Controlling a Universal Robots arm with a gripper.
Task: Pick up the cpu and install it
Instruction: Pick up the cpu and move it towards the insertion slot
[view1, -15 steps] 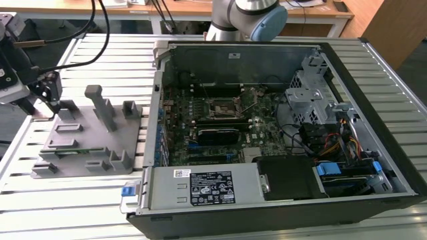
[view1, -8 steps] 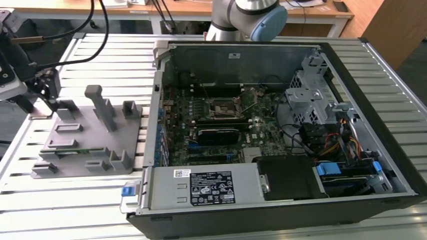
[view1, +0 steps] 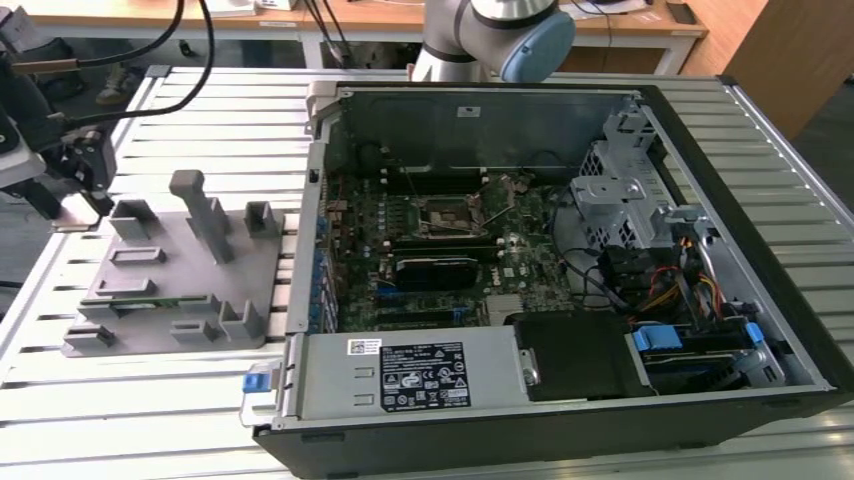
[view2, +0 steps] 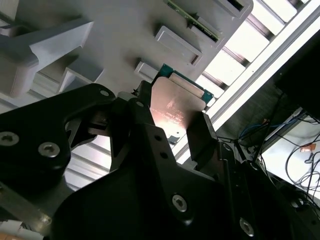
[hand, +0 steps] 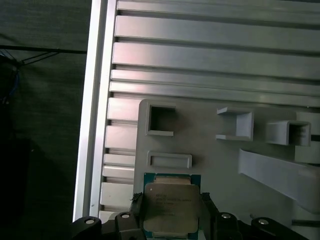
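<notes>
Black fingers (hand: 138, 210) of the tool (hand: 171, 212) are closest to the lens in both wrist views. They are clenched on the cpu (hand: 171, 202), with 1 finger on each of 2 opposite edges. The cpu shows its silvery metal top, with a thin green rim around it. It is over a corner of the grey fixture plate (view1: 174, 272), just beside a shallow rectangular pocket (hand: 170, 160) and near a deeper square pocket (hand: 161, 120). The chip is off the plate.

In the exterior view the tool hangs at about 9 o'clock, over the fixture corner that points to 10 o'clock. The fixture lies flat on the slatted aluminium worktop (view1: 134, 400) and carries several upright grey blocks.

At 3 o'clock from the fixture, just beside it, is the open computer case (view1: 534, 440). Inside it the green motherboard (view1: 521, 260) lies flat, and its black square socket (view1: 447, 215) is near the middle of the board, well apart from the tool. The grey and blue joint of the arm (view1: 501, 30) is at 12 o'clock, behind the case.
</notes>
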